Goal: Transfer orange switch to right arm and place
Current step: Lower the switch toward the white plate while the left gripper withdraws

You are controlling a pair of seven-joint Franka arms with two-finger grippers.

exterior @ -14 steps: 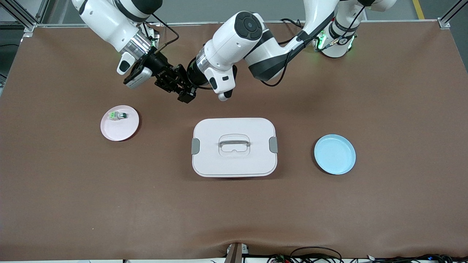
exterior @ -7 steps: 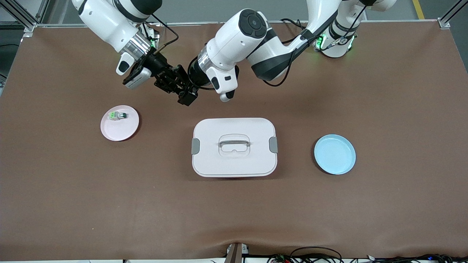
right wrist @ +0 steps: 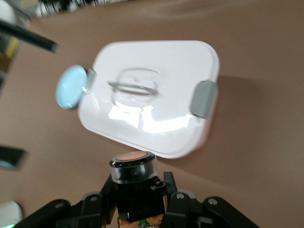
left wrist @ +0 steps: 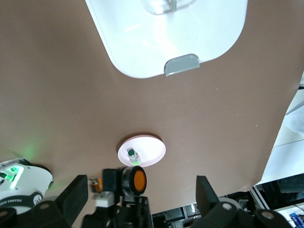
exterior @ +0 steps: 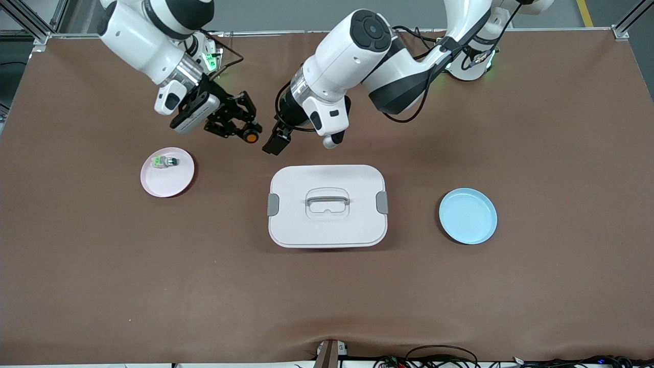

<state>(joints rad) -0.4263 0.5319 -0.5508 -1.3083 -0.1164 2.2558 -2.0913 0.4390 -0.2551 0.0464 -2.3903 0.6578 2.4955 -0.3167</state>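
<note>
My right gripper (exterior: 244, 130) is shut on the orange switch (exterior: 250, 137) and holds it above the bare brown table between the pink plate (exterior: 168, 181) and the white lidded box (exterior: 327, 225). In the right wrist view the switch (right wrist: 133, 172) sits between the closed fingers of the right gripper (right wrist: 135, 192), its round orange face pointing away from the wrist. My left gripper (exterior: 276, 143) is open and empty just beside it, apart from the switch. In the left wrist view the left gripper (left wrist: 142, 194) has its fingers (left wrist: 76, 197) spread wide, with the switch (left wrist: 138, 180) showing between them.
A white-and-green switch (exterior: 163, 162) lies on the pink plate toward the right arm's end. The white box with grey clips and a handle stands mid-table. A blue plate (exterior: 467, 215) lies toward the left arm's end.
The two grippers were together at the switch. The left gripper has let go and drawn back toward the box; the right gripper has moved toward the pink plate with the switch.
</note>
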